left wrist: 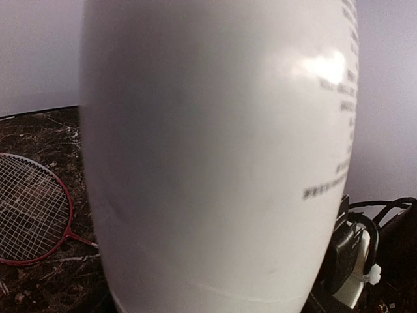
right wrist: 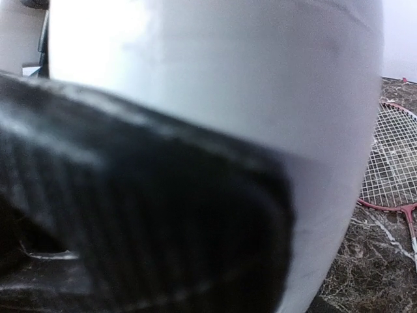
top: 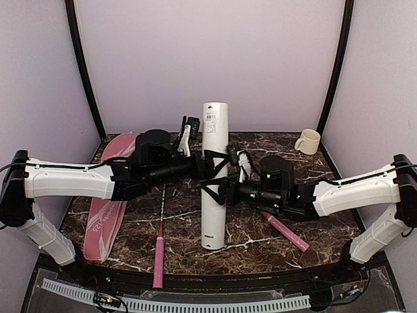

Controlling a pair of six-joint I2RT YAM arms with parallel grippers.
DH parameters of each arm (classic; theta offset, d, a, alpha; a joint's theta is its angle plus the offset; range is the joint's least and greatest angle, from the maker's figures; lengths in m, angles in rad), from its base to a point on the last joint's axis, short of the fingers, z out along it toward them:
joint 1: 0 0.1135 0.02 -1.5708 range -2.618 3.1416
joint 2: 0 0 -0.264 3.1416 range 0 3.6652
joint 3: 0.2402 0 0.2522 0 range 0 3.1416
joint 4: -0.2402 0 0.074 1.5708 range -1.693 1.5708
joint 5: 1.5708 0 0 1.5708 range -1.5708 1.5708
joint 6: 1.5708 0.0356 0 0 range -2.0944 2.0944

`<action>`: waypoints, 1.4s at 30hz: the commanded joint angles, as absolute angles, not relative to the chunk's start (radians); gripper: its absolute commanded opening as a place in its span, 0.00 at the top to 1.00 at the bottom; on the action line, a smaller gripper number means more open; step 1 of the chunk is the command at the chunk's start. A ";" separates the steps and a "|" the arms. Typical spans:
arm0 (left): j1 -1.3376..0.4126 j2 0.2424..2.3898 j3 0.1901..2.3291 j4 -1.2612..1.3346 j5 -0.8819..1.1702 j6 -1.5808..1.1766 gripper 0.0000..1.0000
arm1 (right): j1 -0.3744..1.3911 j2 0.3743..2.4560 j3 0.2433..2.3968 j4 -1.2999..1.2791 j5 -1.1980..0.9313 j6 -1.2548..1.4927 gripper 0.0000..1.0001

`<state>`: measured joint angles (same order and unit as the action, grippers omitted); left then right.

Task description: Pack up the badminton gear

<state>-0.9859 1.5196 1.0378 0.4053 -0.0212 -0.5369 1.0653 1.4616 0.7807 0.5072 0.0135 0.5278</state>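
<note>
The white tube stands upright mid-counter, the left claw and right claw flanking it. The right claw grips it; we cannot tell whether the left truly grips. If the right claw presses unevenly, we judge the tall tube could tip or slip.

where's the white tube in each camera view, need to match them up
Top external: the white tube stands upright at centre, with the marble table around it.
Left wrist: it fills most of the frame, close up and blurred; the table shows at the left.
Right wrist: it fills the top and right; the table shows at lower right.
Shared landmark: the dark marble table.
</note>
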 commanded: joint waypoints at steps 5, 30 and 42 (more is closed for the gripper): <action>-0.942 1.393 0.989 0.407 0.018 -0.479 0.10 | 1.044 1.381 0.816 0.360 0.106 0.505 0.46; -0.363 1.132 0.926 -0.288 -0.053 -0.075 0.06 | 0.485 1.389 1.022 -0.558 0.233 0.201 0.49; -0.363 1.174 0.931 -0.343 -0.056 -0.052 0.07 | 0.399 1.609 1.064 -0.472 0.250 0.141 0.49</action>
